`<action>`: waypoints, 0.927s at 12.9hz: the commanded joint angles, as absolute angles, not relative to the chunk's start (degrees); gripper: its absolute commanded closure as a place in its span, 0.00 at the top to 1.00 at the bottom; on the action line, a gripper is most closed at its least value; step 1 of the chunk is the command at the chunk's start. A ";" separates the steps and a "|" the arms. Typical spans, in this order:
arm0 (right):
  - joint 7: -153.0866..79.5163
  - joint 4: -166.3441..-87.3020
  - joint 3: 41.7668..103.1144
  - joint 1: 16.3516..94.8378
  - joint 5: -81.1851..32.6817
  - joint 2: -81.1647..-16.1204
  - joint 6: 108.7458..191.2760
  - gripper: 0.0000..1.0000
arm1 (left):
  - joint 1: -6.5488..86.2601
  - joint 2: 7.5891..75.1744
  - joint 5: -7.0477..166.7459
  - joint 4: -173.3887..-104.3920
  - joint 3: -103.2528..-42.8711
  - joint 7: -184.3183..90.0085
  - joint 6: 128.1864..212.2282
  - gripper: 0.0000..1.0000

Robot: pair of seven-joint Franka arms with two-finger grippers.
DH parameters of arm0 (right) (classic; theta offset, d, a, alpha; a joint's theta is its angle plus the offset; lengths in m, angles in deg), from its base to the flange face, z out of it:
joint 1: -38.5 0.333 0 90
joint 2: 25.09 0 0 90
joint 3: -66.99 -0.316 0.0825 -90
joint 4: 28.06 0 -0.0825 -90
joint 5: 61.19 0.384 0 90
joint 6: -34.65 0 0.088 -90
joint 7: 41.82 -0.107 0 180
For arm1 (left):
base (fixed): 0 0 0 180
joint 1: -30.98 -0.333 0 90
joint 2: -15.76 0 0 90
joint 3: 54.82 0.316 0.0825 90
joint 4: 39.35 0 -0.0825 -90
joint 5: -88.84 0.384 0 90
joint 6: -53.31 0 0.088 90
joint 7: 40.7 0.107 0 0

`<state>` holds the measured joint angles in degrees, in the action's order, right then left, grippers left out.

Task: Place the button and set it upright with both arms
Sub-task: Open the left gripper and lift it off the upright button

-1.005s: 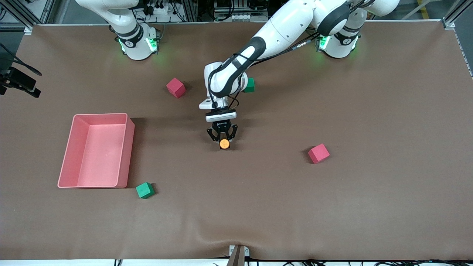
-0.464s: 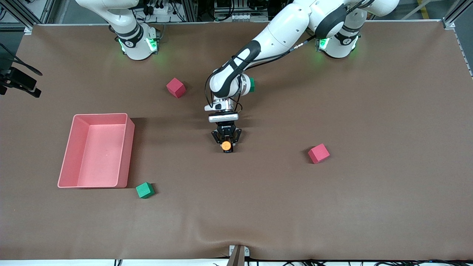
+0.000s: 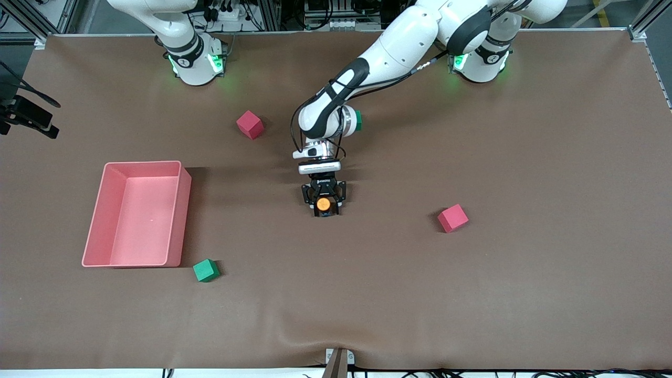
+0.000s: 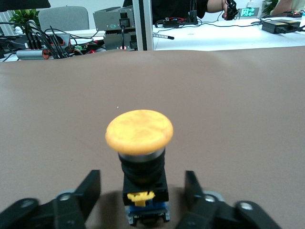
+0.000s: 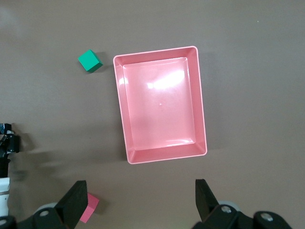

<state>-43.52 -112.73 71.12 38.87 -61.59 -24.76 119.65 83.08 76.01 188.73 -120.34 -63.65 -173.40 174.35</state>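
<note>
The button point(image 3: 323, 202) stands upright on the brown table mat, orange cap on top of its black-and-blue body point(image 4: 139, 131). My left gripper point(image 3: 324, 206) is down at the table around it, open. Its two fingers point(image 4: 90, 188) flank the body with a gap on each side, touching nothing. My right gripper point(image 5: 140, 195) is open and empty, high over the mat beside the pink bin point(image 5: 202, 109). That arm waits, with only its base end and part of its gripper showing in the front view.
The pink bin point(image 3: 178, 210) lies toward the right arm's end. One red cube point(image 3: 250, 124) sits near the bases, another point(image 3: 452, 218) toward the left arm's end. A green cube point(image 3: 206, 270) lies by the bin's near corner. Another green cube point(image 3: 357, 119) is half hidden by the left arm.
The left gripper's fingers have spread apart and let go of the button, which now stands on its own on the mat. The right arm has not moved.
</note>
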 commanded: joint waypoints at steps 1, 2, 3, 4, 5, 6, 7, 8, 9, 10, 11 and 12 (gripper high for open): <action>-42.96 -111.12 70.95 38.67 -61.36 -25.53 118.68 1.00 | 84.06 76.42 183.98 -117.22 -64.75 -174.30 174.42 1.00; -42.96 -111.12 70.95 38.67 -61.36 -25.53 118.68 1.00 | 85.29 74.66 178.46 -117.22 -64.67 -173.95 174.42 1.00; -42.96 -111.12 70.95 38.67 -61.36 -25.53 118.68 1.00 | 86.25 72.21 172.57 -117.31 -64.93 -171.68 173.64 1.00; -42.96 -111.12 70.95 38.59 -61.36 -25.53 118.68 1.00 | 86.87 69.40 164.07 -117.14 -66.76 -168.18 171.45 1.00; -42.96 -111.12 71.03 38.58 -61.27 -25.53 118.68 1.00 | 86.97 66.07 156.07 -117.05 -68.26 -163.27 168.13 1.00; -42.96 -111.12 71.03 38.76 -61.36 -25.62 118.42 1.00 | 86.88 62.12 149.64 -117.22 -69.23 -159.57 163.57 1.00; -42.96 -111.12 71.03 38.67 -61.27 -25.62 118.15 1.00 | 86.62 57.82 144.53 -117.31 -69.41 -155.97 158.82 1.00; -42.96 -111.12 71.03 38.67 -61.27 -25.62 118.15 1.00 | 85.75 53.51 139.34 -117.31 -69.33 -150.80 156.86 1.00; -42.96 -111.12 71.12 38.67 -61.27 -25.62 118.06 1.00 | 83.04 48.94 132.94 -117.31 -69.24 -145.00 156.50 1.00; -42.96 -111.12 71.12 38.67 -61.27 -25.70 118.06 1.00 | 79.53 44.46 127.83 -117.31 -69.33 -137.72 156.40 1.00; -42.96 -111.12 71.21 38.76 -61.27 -25.71 117.98 1.00 | 75.93 40.76 123.43 -117.23 -69.33 -129.47 156.40 1.00; -42.96 -111.12 71.21 38.85 -61.27 -25.79 117.80 1.00 | 71.72 37.76 118.86 -117.22 -69.33 -122.69 156.40 1.00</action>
<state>-43.52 -112.66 71.21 38.87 -61.58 -24.98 119.00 79.17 44.60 126.03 -113.92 -68.63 -133.30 155.58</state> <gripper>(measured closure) 0.000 0.000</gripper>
